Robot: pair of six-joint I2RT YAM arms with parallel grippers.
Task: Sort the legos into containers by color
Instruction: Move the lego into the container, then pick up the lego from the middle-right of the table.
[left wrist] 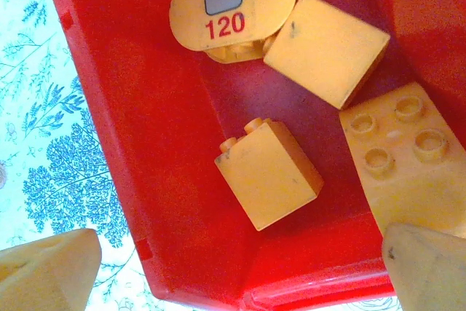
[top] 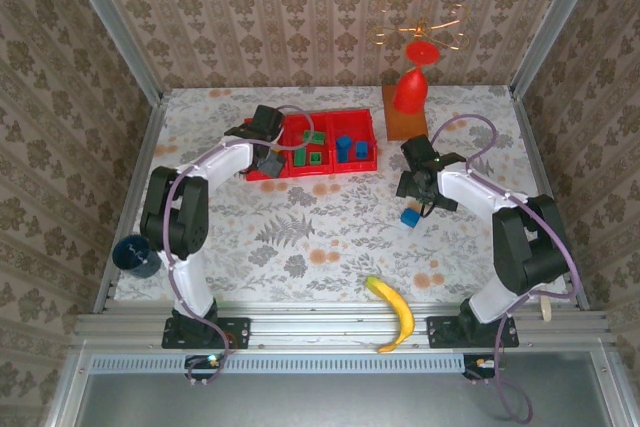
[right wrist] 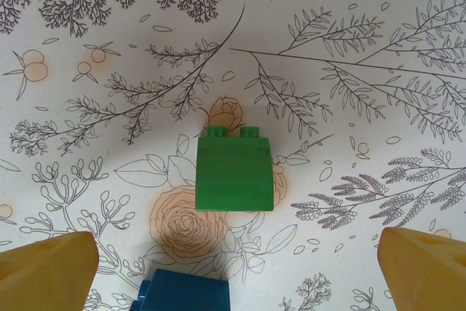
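Observation:
The red tray (top: 330, 171) lies at the back of the table. Its middle compartment holds green legos (top: 314, 147) and its right one blue legos (top: 352, 146). My left gripper (top: 270, 153) hangs open over the left compartment. In the left wrist view that compartment's red wall (left wrist: 145, 143) encloses several orange-yellow legos (left wrist: 269, 174), one rounded and printed 120 (left wrist: 231, 6); nothing is between the left gripper's (left wrist: 237, 274) fingers. My right gripper (top: 413, 187) is open over the table right of the tray. In the right wrist view a green lego (right wrist: 234, 174) lies ahead of the right gripper (right wrist: 237, 271), a blue lego (right wrist: 186, 293) nearer.
A red goblet-shaped piece (top: 412, 87) on a wooden base stands behind the right arm. A yellow banana (top: 395, 312) lies near the front edge. A dark blue cup (top: 131, 252) sits at the left edge. The blue lego (top: 409, 216) lies just below the right gripper.

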